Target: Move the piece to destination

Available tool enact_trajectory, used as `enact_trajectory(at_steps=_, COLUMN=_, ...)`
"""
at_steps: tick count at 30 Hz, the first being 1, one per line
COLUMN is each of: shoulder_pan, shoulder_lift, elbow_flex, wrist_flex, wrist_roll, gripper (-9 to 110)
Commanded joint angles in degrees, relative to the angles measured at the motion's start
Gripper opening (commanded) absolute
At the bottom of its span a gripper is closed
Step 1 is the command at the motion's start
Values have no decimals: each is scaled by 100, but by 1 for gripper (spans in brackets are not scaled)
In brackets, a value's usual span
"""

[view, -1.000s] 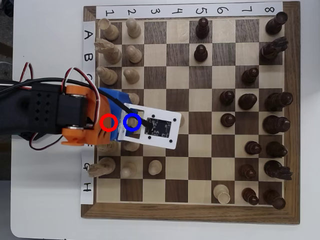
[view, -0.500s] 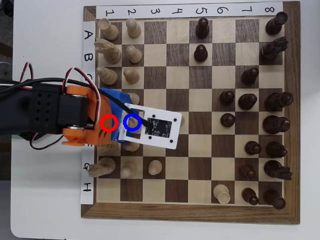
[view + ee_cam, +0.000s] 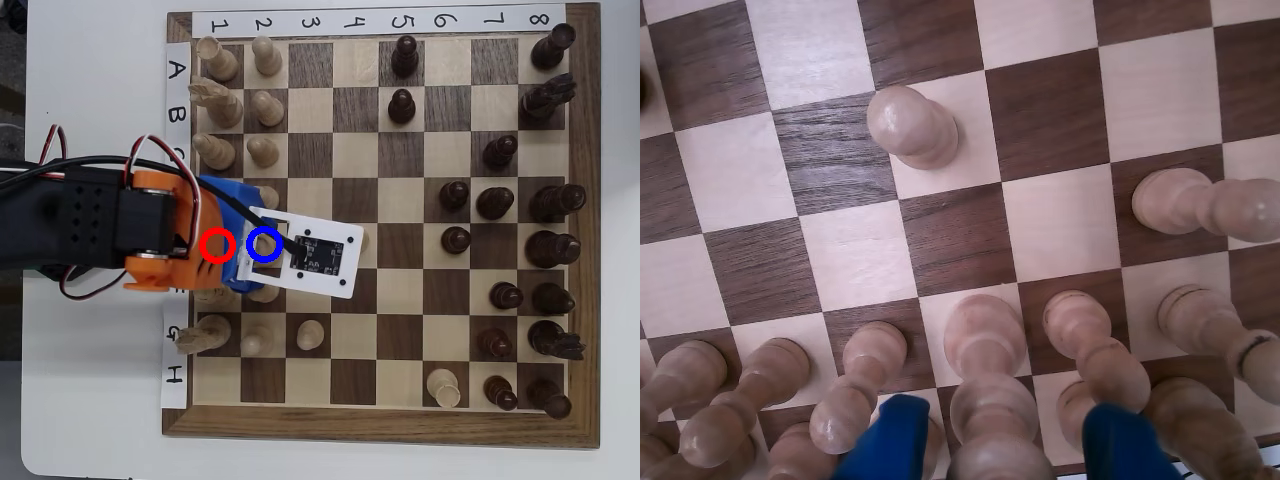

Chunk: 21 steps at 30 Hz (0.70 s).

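- Nearest, the claw (image 3: 1005, 440) is gaping wide, its two blue fingers (image 3: 890, 445) flanking one tall pale piece (image 3: 985, 340) without visibly touching it.
- That piece is standing upright on a light square, centred in the gap.
- Farther out, in the overhead view, the one blue-ringed destination (image 3: 263, 244) is sitting under the arm, its square hidden.

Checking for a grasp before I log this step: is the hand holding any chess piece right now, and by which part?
No, it holds no piece yet. In the wrist view the blue hand straddles a tall pale cream wooden chess piece, one finger on each side of it, but contact is not visible.
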State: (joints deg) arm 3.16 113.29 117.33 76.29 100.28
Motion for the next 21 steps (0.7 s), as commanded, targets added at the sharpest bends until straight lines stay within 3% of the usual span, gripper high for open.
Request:
enact_trajectory(at_steps=1, shoulder_pan=97, shoulder_lift=378, elbow_flex=-413, wrist_flex=79, wrist_roll=413, gripper=23)
enact_trajectory(at_steps=21, shoulder_pan=264, shoulder_lift=712, elbow_flex=-2048, wrist_flex=800, wrist_roll=431, gripper=20)
